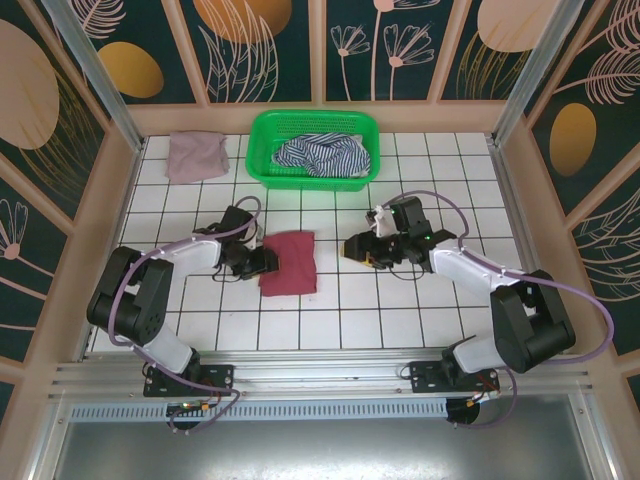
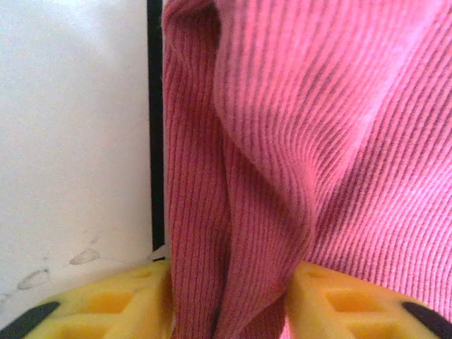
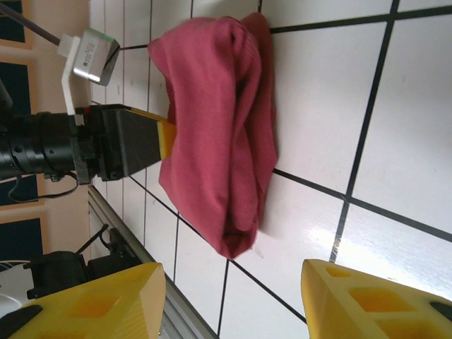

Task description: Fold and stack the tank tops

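The dark red tank top lies folded on the white tiles at mid-table. My left gripper is at its left edge. In the left wrist view a ridge of the ribbed red cloth lies between both yellow fingers, and the left gripper is closing on it. My right gripper hovers part open above the bare tiles to the right of the top, its fingers apart from the folded red top. The mauve-pink tank top lies folded at the back left. The striped tank top lies crumpled in the basket.
The green plastic basket stands at the back centre against the wall. Wooden side walls and a metal frame enclose the tiled table. The left arm's black gripper body shows beyond the red top in the right wrist view.
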`<state>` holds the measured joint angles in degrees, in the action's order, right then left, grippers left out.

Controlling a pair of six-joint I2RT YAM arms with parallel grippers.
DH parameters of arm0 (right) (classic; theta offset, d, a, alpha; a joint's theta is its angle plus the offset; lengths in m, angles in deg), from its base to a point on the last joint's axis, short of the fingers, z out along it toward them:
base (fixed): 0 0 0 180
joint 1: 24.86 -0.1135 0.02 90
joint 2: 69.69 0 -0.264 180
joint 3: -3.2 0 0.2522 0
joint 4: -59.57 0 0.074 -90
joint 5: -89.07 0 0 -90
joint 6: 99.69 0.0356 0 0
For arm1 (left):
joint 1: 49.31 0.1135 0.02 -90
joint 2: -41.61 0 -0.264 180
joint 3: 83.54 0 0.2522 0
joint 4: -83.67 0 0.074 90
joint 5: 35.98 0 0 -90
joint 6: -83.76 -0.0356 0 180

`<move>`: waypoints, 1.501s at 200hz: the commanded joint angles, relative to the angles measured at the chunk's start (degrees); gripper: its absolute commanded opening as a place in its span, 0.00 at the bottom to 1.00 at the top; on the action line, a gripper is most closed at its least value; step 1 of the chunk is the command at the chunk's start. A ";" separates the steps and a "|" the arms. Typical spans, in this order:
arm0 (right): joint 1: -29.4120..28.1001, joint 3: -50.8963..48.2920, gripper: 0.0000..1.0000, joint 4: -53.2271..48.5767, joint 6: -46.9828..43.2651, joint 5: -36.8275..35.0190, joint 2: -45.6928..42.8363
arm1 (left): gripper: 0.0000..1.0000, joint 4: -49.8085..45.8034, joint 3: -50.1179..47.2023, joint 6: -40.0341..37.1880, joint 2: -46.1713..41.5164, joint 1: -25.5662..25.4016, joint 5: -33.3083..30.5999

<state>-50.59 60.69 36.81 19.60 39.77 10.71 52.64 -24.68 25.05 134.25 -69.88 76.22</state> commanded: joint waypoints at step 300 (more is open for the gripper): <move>6.13 11.97 0.57 -1.32 -4.89 -2.31 2.82 | 0.00 -24.30 69.72 -35.76 32.74 22.86 -18.53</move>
<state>-44.80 70.87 35.24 16.06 38.07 12.24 30.58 38.75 -8.07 163.41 -47.37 55.76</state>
